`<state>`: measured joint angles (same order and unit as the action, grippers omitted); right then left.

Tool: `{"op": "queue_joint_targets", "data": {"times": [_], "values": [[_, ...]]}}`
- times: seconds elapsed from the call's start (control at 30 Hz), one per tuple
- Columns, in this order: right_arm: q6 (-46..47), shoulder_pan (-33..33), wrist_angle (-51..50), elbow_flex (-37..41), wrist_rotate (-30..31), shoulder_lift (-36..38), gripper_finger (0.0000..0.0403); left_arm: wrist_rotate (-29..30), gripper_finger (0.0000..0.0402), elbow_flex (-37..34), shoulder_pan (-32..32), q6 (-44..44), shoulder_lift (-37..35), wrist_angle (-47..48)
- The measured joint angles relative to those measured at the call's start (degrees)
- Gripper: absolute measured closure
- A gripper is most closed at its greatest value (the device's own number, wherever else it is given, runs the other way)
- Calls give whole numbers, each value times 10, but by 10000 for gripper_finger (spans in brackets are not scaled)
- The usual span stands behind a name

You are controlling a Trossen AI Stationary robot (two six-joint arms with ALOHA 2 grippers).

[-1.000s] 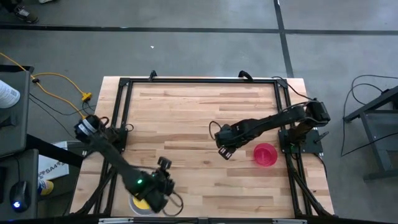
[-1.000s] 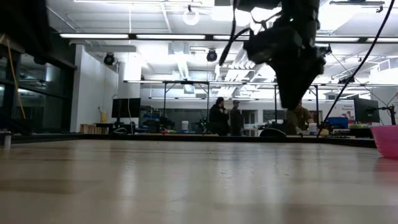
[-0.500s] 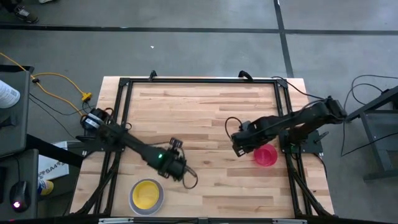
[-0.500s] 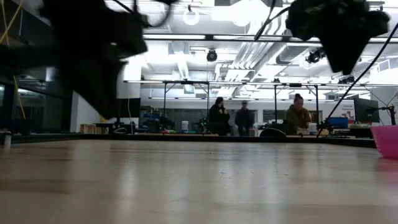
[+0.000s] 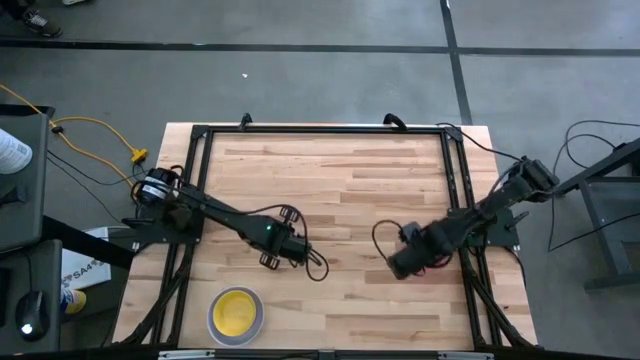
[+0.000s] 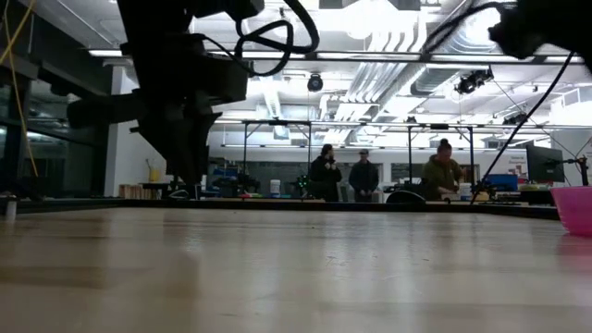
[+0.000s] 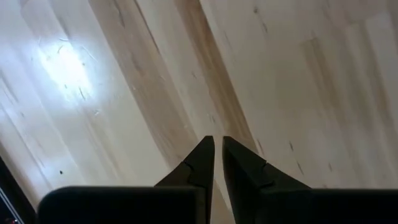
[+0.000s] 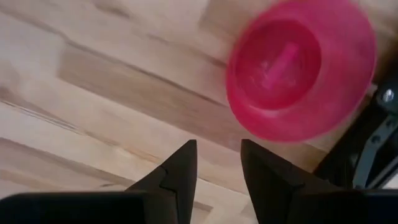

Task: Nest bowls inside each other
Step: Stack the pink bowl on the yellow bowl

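Note:
A red-pink bowl stands on its base, open side up, near the table's right edge; it also shows in the low view, while my right arm covers it in the high view. My right gripper hovers open just beside it, pointing down, with nothing between the fingers. A yellow bowl sits nested in a grey bowl at the near edge. My left gripper hangs shut over bare wood left of the middle, slanting down and holding nothing.
A black frame rail runs around the tabletop, and the right arm's base stands by the red-pink bowl. Bare wood spans the middle and far half. People stand in the room beyond the table.
My left gripper has left the yellow bowl at the near edge and swung toward the table's middle, sinking a little; the yellow bowl stays in the grey one. My right gripper has gone from the middle toward the right and near edges, rolling, and now stands over the red-pink bowl.

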<state>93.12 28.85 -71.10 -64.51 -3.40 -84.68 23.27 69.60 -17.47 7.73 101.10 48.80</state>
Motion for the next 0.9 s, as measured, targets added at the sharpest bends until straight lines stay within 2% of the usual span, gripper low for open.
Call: {"op": "queue_joint_targets", "data": {"times": [0.17, 0.33, 0.6, 0.9], "values": [[68, 61, 0, 28, 12, 0, 285, -2, 371, 0, -2, 27, 0, -23], [108, 65, -57, 52, 22, 4, 285, -38, 371, 9, -2, 51, 0, -43], [52, 9, -10, 125, 52, 69, 285, -45, 371, 39, -2, 71, 0, -42], [-66, -65, -2, 168, 80, 170, 285, -45, 371, 45, -2, 76, 0, -40]]}}
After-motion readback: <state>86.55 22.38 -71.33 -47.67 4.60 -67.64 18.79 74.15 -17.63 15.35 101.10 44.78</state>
